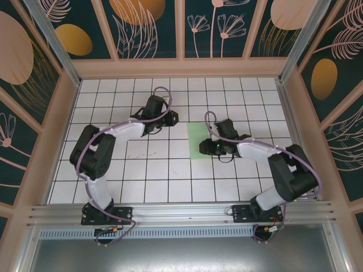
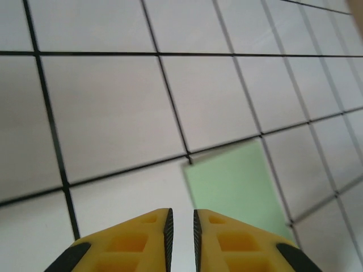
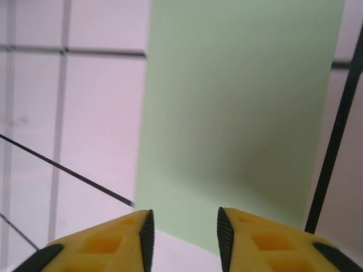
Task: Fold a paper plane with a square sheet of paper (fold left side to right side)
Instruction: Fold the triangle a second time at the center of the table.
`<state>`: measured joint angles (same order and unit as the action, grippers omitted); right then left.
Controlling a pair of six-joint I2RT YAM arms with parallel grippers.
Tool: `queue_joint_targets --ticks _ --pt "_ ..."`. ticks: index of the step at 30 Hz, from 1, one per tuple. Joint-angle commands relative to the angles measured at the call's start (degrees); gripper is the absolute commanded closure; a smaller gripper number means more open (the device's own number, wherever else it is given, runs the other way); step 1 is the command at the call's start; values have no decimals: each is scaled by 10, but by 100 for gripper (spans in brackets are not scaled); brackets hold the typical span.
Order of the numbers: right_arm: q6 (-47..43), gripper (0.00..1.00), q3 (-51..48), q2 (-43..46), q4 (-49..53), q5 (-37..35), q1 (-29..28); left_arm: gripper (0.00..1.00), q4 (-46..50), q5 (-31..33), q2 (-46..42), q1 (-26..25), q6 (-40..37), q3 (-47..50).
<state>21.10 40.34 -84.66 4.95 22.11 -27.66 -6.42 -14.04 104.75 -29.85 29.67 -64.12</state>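
Observation:
The square sheet of paper (image 1: 195,139) lies flat on the white tiled floor as a tall, light green rectangle. A paper plane is out of view. My left gripper (image 1: 174,119) hovers just left of the sheet's far left corner. In the left wrist view its jaws (image 2: 181,212) stand a narrow gap apart with nothing between them, and the sheet (image 2: 238,181) lies ahead to the right. My right gripper (image 1: 202,149) sits over the sheet's near part. In the right wrist view it (image 3: 182,214) is open and empty above the near edge of the sheet (image 3: 238,102).
The white tiled floor (image 1: 153,170) with black grid lines is walled by wooden panels on three sides. A metal rail (image 1: 181,212) with both arm bases runs along the near edge. Both forearms reach inward over the middle rows of tiles.

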Motion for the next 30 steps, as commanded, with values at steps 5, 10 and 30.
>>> queue_joint_targets --ticks 5,10,30 --pt "23 43 -13 53 -55 -14 66 78 -45 -110 -2 -62 58 57" --pt "56 37 -40 60 -77 -13 85 78 -53 -108 40 -70 76 40" --pt "52 29 -44 44 -31 29 95 82 52 -39 152 -80 19 -50"
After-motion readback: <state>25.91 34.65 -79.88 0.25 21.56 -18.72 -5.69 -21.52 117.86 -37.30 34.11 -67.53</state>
